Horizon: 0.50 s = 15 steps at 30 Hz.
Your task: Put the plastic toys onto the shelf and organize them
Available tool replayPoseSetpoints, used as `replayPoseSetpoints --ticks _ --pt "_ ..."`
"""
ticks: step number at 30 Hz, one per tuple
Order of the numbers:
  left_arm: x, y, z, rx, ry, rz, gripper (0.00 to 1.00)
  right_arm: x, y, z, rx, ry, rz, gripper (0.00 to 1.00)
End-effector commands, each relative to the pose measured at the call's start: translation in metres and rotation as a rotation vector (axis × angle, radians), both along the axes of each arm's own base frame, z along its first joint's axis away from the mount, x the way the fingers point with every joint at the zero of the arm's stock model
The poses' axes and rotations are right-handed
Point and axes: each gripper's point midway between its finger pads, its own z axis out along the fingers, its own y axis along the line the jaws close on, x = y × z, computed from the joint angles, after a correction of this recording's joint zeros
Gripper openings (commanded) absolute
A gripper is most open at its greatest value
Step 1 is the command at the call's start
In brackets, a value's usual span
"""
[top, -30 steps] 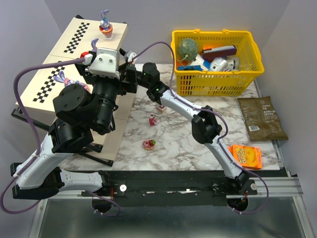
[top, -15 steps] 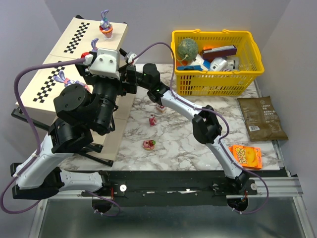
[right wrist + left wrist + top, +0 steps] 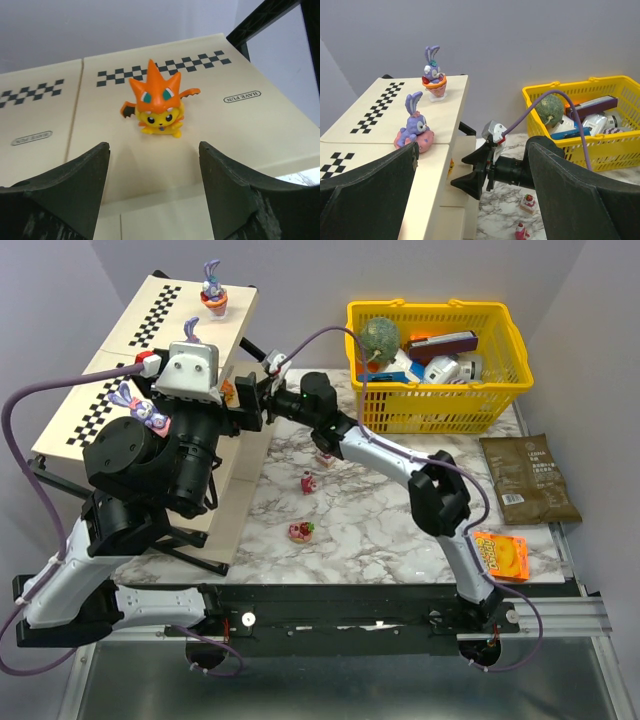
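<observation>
The shelf (image 3: 120,370) slants at the left, beige with checkered strips. On its top panel stand a purple rabbit in a cup (image 3: 212,288) (image 3: 434,75) and a rabbit on a pink doughnut (image 3: 414,127); another rabbit (image 3: 140,408) sits lower. An orange-and-yellow figurine (image 3: 157,107) (image 3: 229,392) stands free on a middle panel. My right gripper (image 3: 152,155) (image 3: 245,400) is open just in front of it, holding nothing. My left gripper (image 3: 472,150) is wide open and empty above the shelf edge. On the marble lie three small toys (image 3: 325,458) (image 3: 307,481) (image 3: 301,531).
A yellow basket (image 3: 425,308) with a green ball and boxes stands at the back right. A brown packet (image 3: 527,478) and an orange snack packet (image 3: 499,554) lie at the right edge. My left arm hangs over the shelf's lower part.
My right gripper has opened wider and drawn slightly back, leaving the orange figurine standing on the shelf. My left arm has shifted left, uncovering more of the shelf.
</observation>
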Motion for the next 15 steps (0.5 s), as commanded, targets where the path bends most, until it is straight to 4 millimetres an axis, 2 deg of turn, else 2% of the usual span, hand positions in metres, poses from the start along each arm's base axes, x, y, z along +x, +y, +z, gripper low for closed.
replayPoseSetpoints --ticks 1,2,3,4,5,6,7,8,10,11,12,13,14,15 --pt "-0.003 0.006 0.000 -0.042 -0.001 -0.003 0.99 -0.022 -0.024 0.058 0.042 -0.087 -0.028 0.79" --pt "-0.004 0.007 0.001 -0.050 -0.001 -0.014 0.99 -0.025 -0.031 0.064 0.031 -0.099 -0.038 0.79" --pt "-0.005 0.006 0.001 -0.051 0.001 -0.023 0.99 -0.032 -0.042 0.082 0.040 -0.111 -0.056 0.79" --pt "-0.006 0.005 -0.001 -0.044 0.011 -0.032 0.99 -0.035 -0.051 0.068 0.005 -0.077 -0.076 0.79" --pt "-0.007 0.007 0.001 -0.054 0.012 -0.039 0.99 -0.037 -0.060 0.064 -0.019 -0.091 -0.102 0.79" --pt "-0.008 0.004 0.001 -0.050 0.014 -0.059 0.99 -0.043 -0.079 0.089 0.006 -0.111 -0.152 0.79" --pt "-0.009 0.003 -0.002 -0.034 0.025 -0.068 0.99 -0.044 -0.090 0.082 -0.023 -0.089 -0.185 0.79" --pt "-0.011 0.004 0.001 -0.050 0.026 -0.081 0.99 -0.045 -0.102 0.060 -0.073 -0.051 -0.216 0.79" --pt "-0.013 -0.001 -0.002 -0.034 0.040 -0.118 0.99 -0.054 -0.133 0.063 -0.105 -0.014 -0.300 0.79" --pt "-0.015 -0.002 -0.002 -0.034 0.043 -0.134 0.99 -0.054 -0.149 0.047 -0.132 0.038 -0.346 0.79" --pt "-0.016 -0.003 -0.002 -0.033 0.044 -0.149 0.99 -0.055 -0.164 0.039 -0.157 0.059 -0.396 0.79" --pt "-0.018 -0.006 -0.004 -0.018 0.048 -0.174 0.99 -0.063 -0.185 0.045 -0.151 0.104 -0.442 0.79" --pt "-0.019 -0.006 -0.003 -0.017 0.045 -0.183 0.99 -0.066 -0.198 0.040 -0.154 0.145 -0.482 0.79" --pt "-0.021 -0.006 0.000 -0.017 0.037 -0.195 0.99 -0.066 -0.218 0.019 -0.191 0.190 -0.558 0.79"
